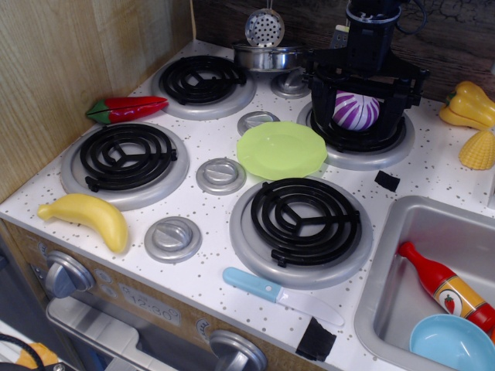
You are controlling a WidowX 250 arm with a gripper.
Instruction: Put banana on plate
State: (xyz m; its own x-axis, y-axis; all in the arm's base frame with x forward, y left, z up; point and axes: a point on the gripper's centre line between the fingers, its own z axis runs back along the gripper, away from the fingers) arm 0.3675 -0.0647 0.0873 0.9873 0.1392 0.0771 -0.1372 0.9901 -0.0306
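The yellow banana (87, 216) lies on the white stove top at the front left, beside the front left burner. The lime-green plate (281, 149) sits in the middle of the stove top, between the burners. My gripper (358, 124) is at the back right, over the back right burner, far from the banana. Its jaws stand wide apart on either side of a purple and white vegetable (356, 110) that rests on that burner. The gripper holds nothing that I can see.
A red chili (128, 108) lies at the left. A metal pot (267, 56) stands at the back. A yellow pepper (468, 104) and corn cob (478, 149) lie at the right. A blue-handled knife (278, 294) lies in front. The sink (402, 224) holds a red bottle (448, 290) and blue dish (452, 344).
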